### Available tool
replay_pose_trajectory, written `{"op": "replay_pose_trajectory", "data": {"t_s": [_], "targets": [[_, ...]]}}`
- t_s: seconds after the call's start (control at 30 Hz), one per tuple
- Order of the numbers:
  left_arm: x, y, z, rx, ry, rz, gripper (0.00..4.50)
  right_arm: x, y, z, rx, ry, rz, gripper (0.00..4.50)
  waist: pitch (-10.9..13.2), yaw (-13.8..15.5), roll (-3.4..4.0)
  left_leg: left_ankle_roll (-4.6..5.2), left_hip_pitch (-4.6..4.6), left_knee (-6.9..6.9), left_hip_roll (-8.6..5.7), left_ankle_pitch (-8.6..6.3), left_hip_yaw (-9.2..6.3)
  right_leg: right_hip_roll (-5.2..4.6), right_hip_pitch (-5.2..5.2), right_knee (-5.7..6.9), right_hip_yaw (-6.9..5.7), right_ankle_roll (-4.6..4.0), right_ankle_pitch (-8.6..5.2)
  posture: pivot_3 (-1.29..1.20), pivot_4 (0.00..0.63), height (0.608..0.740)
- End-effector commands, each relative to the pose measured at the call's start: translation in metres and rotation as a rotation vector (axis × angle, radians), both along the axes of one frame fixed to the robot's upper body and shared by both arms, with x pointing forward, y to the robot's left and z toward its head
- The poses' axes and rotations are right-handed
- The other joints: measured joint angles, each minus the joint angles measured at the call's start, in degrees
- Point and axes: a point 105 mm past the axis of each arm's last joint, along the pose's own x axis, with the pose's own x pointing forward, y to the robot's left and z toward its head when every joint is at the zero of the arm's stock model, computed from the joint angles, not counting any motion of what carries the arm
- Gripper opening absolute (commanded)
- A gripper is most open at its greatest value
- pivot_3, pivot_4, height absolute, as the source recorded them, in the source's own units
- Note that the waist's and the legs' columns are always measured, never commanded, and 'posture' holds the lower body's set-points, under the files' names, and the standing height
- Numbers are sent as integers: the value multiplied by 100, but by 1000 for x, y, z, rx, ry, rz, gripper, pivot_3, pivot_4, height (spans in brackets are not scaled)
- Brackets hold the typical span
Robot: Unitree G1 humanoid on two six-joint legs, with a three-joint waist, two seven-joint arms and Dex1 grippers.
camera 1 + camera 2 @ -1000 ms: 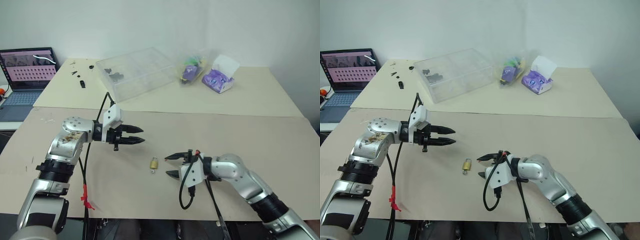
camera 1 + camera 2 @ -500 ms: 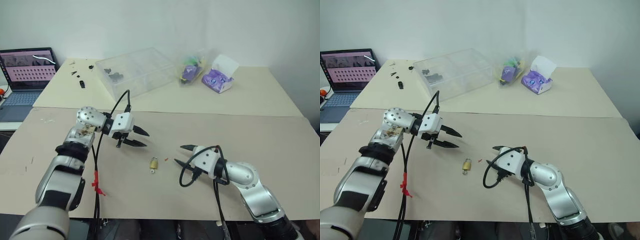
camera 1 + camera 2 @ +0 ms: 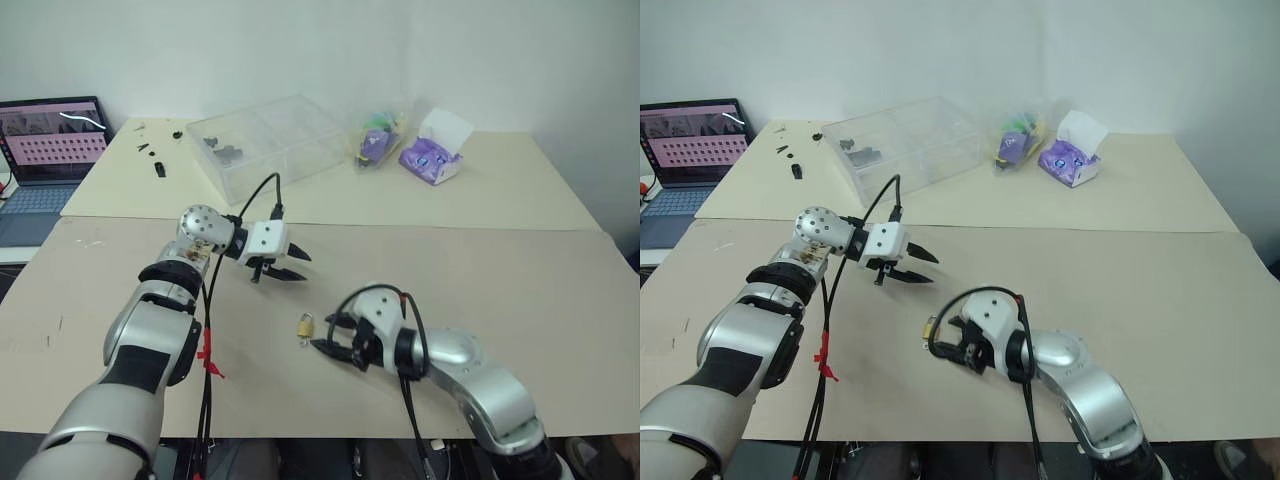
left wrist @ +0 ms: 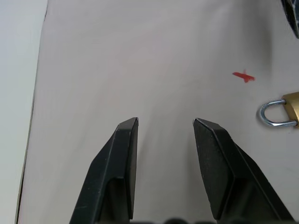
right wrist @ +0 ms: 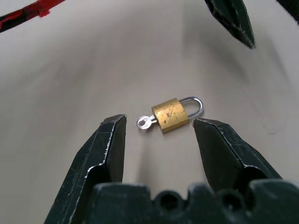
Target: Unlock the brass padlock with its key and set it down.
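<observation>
The right tool (image 3: 328, 334) sits just right of centre in the lower half of the head view, low over the tan worktop (image 3: 480, 280). Its two black fingers (image 5: 110, 140) stand apart and hold nothing. In the right wrist view the brass padlock (image 5: 174, 113) lies flat on the worktop just beyond the two fingertips, roughly centred on the gap between them, apart from both. A small silver key (image 5: 145, 122) sticks out of the lock body's end opposite the shackle; whether the shackle is sprung or seated is hard to tell from here.

The left tool (image 3: 290, 265) hovers up and left of the padlock in the head view, near it but not touching. Its fingers (image 4: 122, 158) are also spread, with bare worktop between them. In the left wrist view the padlock's shackle shows at the right edge, beside a tiny red speck (image 4: 244, 76).

Counted: one padlock, one key, two tools. At the back of the worktop stand one clear plastic box (image 3: 268, 142), one purple tissue pack (image 3: 435, 150) and one plastic bag (image 3: 378, 140) of small items. One laptop (image 3: 45, 150) sits at the upper left of the frame.
</observation>
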Motion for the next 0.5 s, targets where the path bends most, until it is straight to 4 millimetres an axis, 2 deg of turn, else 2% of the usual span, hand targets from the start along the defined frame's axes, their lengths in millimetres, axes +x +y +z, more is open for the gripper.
{"op": "replay_pose_trajectory", "data": {"t_s": [0.03, 0.13, 0.23, 0.33, 0.4, 0.5], "targets": [[11, 14, 30, -200, 14, 136, 1931, 11, 6, 5, 4, 18, -48, 2751, 0, 2, 0, 0, 0, 0, 0, 0, -1, 0, -2, 4, -1, 0, 0, 0, 150, 740], [7, 25, 38, -323, 54, 215, 1931, 18, 9, 1, 0, 37, -101, 2751, -1, 2, 1, 1, -7, 0, 0, -1, -5, -2, -4, 2, -3, 0, -1, 0, 150, 740], [-16, 31, 41, -398, 112, 269, 1931, 18, 10, -2, -11, 38, -117, 2751, -1, -30, 2, 2, -15, -1, 1, -3, -4, -6, -10, 1, -3, 0, 0, 0, 150, 740], [-43, 29, 36, -420, 144, 319, 1931, 20, 6, -5, -37, 33, -129, 2751, -1, -53, 2, 2, -17, -1, 2, -4, -7, -8, -13, 2, -4, -1, 1, 0, 150, 740], [-50, 27, 35, -444, 157, 366, 1931, 22, 2, -6, -64, 15, -132, 2751, -1, 5, 2, 0, -11, -1, 2, -3, -10, -9, -6, 8, -9, -1, 2, 0, 150, 740], [-55, 22, 35, -487, 181, 421, 1931, 20, -4, 0, -116, -119, -30, 2751, -1, 44, 2, -4, 8, -1, 2, 2, -11, -8, 10, 6, -15, -3, 2, 0, 150, 740]]}}
